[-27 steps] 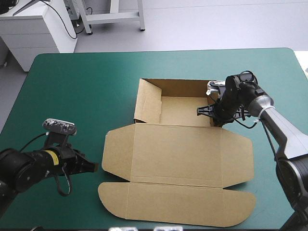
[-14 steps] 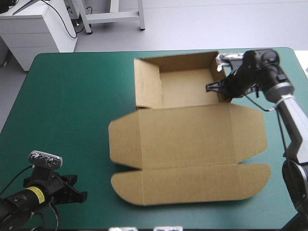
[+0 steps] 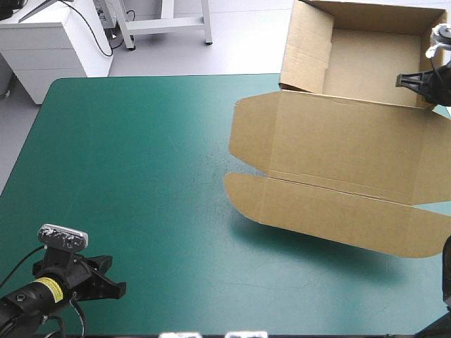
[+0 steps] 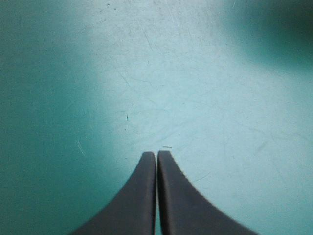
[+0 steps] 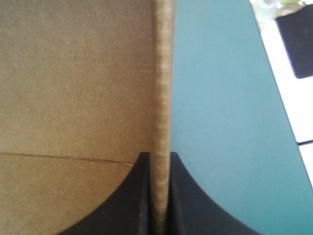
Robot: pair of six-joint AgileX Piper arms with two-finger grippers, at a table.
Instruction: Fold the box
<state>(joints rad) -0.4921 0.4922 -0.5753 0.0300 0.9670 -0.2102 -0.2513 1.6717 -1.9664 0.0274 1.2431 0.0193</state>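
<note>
The brown box [image 3: 338, 141] hangs tilted above the table's far right part, its tray walls raised and its lid and front flap spread flat toward me. My right gripper [image 3: 417, 80] is shut on the tray's right wall. In the right wrist view the wall's edge [image 5: 164, 73] runs straight out from between the fingers of that gripper [image 5: 160, 157], with the tray's inside [image 5: 73, 73] to one side. My left gripper [image 3: 117, 287] sits low at the near left corner, far from the box. Its shut fingers [image 4: 157, 154] point over bare cover.
The teal-green cover [image 3: 141, 176] lies bare across the left and middle, with the box's shadow [image 3: 317, 236] under the flap. The table's right edge [image 5: 274, 98] runs close beside the held wall.
The right gripper has lifted the box and carried it toward the far right corner; it now hangs partly past the far edge. The left gripper drew back to the near left corner earlier and stays there.
</note>
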